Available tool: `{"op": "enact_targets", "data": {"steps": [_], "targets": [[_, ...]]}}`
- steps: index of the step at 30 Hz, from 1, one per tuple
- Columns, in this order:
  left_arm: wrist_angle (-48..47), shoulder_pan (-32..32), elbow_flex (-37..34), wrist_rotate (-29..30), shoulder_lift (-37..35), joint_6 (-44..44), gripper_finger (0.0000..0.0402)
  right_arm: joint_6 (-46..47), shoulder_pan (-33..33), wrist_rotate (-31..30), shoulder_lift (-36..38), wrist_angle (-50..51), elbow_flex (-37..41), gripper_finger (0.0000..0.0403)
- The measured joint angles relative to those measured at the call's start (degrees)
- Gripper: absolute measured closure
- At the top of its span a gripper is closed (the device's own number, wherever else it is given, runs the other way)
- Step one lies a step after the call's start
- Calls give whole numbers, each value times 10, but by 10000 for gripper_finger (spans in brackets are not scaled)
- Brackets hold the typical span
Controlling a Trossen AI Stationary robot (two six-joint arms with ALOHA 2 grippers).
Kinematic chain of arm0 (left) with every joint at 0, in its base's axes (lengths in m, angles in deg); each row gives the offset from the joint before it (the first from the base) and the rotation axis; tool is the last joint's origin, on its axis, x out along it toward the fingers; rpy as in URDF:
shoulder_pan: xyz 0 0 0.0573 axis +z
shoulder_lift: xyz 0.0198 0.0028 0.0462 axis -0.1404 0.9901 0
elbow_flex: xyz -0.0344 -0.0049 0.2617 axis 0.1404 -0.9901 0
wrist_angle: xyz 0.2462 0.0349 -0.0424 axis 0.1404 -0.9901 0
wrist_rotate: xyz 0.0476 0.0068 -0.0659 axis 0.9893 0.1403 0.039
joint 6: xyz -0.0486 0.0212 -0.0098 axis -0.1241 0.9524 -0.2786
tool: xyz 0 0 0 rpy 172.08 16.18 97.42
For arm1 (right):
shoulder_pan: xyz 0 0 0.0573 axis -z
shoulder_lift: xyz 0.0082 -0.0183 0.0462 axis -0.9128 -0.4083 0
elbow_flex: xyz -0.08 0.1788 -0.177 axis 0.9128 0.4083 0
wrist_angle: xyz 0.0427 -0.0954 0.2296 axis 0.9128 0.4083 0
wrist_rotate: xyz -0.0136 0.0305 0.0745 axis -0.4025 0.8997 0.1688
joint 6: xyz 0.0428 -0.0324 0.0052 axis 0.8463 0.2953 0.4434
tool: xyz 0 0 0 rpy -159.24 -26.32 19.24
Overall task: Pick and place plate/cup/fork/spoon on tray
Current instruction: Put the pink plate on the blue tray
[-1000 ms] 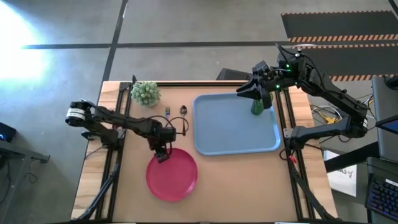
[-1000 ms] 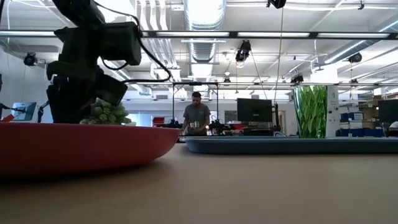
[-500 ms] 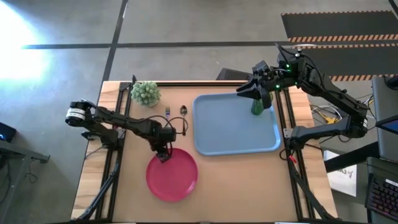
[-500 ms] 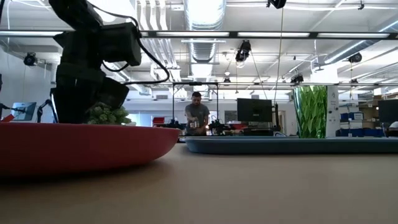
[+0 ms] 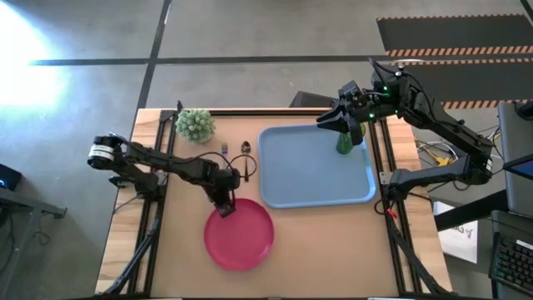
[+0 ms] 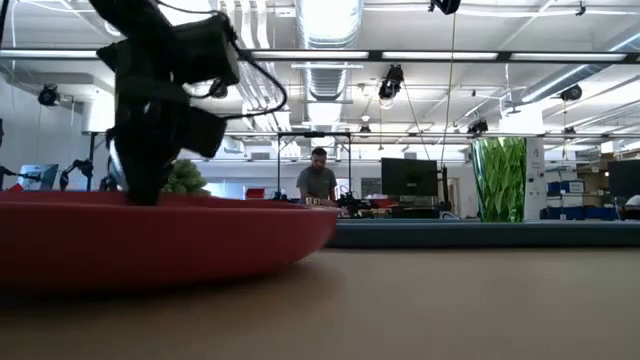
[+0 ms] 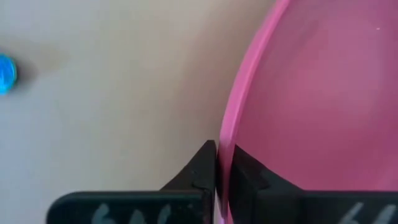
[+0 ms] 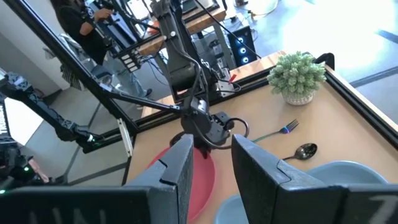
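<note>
Since a second ago the plate [image 5: 240, 234] has slid toward the tray [image 5: 315, 167], and the left gripper [image 5: 223, 207] has clamped its fingers [image 7: 202, 177] on the thin glossy pink rim. The round, shallow plate lies on the bare wooden worktop [image 5: 333, 250], its edge still apart from the tray's rounded rim. The right gripper [image 5: 326, 122] hovers over the tray's far corner by the translucent cup [image 5: 344, 142], fingers spread.

Round pink plate [image 5: 240, 234] on the counter, rim pinched between dark fingers; light blue tray [image 5: 315, 167] just beside it, green cup [image 5: 344, 143] upright in its corner; fork [image 5: 224, 150] and spoon [image 5: 246, 147] side by side near the tray
</note>
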Motion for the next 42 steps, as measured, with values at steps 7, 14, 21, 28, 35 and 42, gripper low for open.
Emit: {"op": "enact_targets", "data": {"steps": [7, 14, 21, 28, 35, 42], "targets": [[18, -1, 74, 40, -6, 31, 401, 0, 0, 0, 0, 0, 0, 305], [127, 26, 131, 146, -13, 59, 401, -4, 0, 0, 0, 4, 0, 305], [269, 89, 144, 185, -12, 93, 401, -4, 0, 0, 0, 6, 4, 305], [297, 147, 140, 181, -12, 88, 402, -4, 0, 0, 0, 7, 4, 305], [400, 156, 138, 179, -6, 87, 402, -14, 0, 0, 0, 7, 4, 305], [502, 156, 142, 155, 79, 43, 401, -13, 0, 0, 0, 16, 4, 305]]}}
